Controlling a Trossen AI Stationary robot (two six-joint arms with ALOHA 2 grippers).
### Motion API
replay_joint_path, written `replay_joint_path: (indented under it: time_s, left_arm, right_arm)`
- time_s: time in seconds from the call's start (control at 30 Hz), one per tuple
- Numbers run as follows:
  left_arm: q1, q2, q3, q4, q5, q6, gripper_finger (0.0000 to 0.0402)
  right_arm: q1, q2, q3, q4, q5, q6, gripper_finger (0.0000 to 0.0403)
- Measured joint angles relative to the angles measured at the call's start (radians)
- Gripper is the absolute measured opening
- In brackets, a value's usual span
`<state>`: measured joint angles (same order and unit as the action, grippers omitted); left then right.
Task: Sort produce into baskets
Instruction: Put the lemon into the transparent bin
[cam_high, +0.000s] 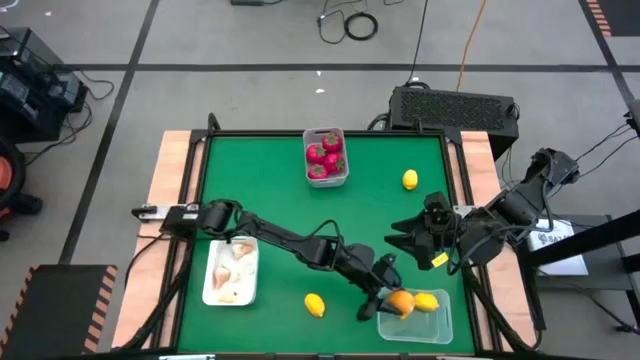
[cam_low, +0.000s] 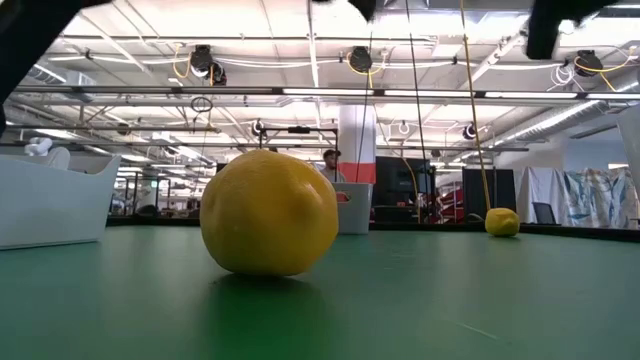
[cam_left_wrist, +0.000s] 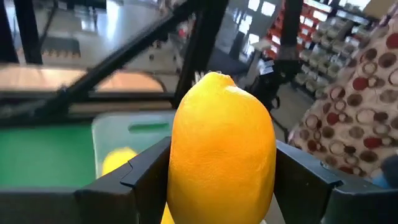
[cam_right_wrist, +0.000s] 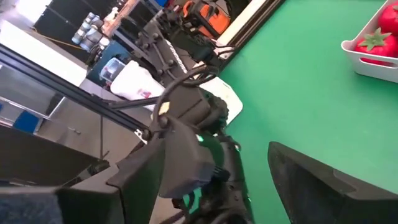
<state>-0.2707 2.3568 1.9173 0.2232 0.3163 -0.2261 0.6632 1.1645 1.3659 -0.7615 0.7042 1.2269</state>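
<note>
There, an orange clamped between the left claw's fingers above the clear tub; right claw agape.

Far side of the bench: bin with round pieces inside. Near left, tray holding garlic. Near right, tub with one lemon in it, left pincer over its edge. Loose lemons: one between tray and tub, another right of the bin.
</note>
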Motion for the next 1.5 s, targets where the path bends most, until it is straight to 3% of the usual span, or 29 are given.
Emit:
replay_joint_path:
  time_s: [0.27, 0.53, 0.77, 1.03, 1.27, 1.5]
  left_arm:
    - [-0.01, 0.104, 0.055, 0.001, 0.077, -0.108, 0.0242]
    - [-0.007, 0.103, 0.056, 0.008, 0.072, -0.011, 0.0245]
    - [0.009, 0.103, 0.057, -0.026, 0.076, 0.002, 0.029]
    - [0.03, 0.099, 0.216, -0.372, 0.043, 0.138, 0.0318]
    - [0.039, 0.09, 0.443, -0.9, -0.178, 0.32, 0.0318]
    - [0.099, -0.009, 0.427, -1.271, -0.214, 0.339, 0.0318]
  right_arm:
    - [0.0, 0.0, 0.0, -0.029, 0.003, 0.0, 0.0274]
    - [0.0, 0.0, 0.0, -0.043, 0.002, -0.009, 0.0274]
    - [0.0, 0.0, 0.0, -0.075, 0.002, -0.012, 0.0274]
    - [-0.003, -0.008, 0.0, -0.137, 0.003, -0.012, 0.0274]
    - [-0.035, -0.043, 0.0, -0.233, 0.063, -0.016, 0.0274]
    - [-0.105, -0.069, 0.0, -0.411, 0.166, 0.045, 0.0274]
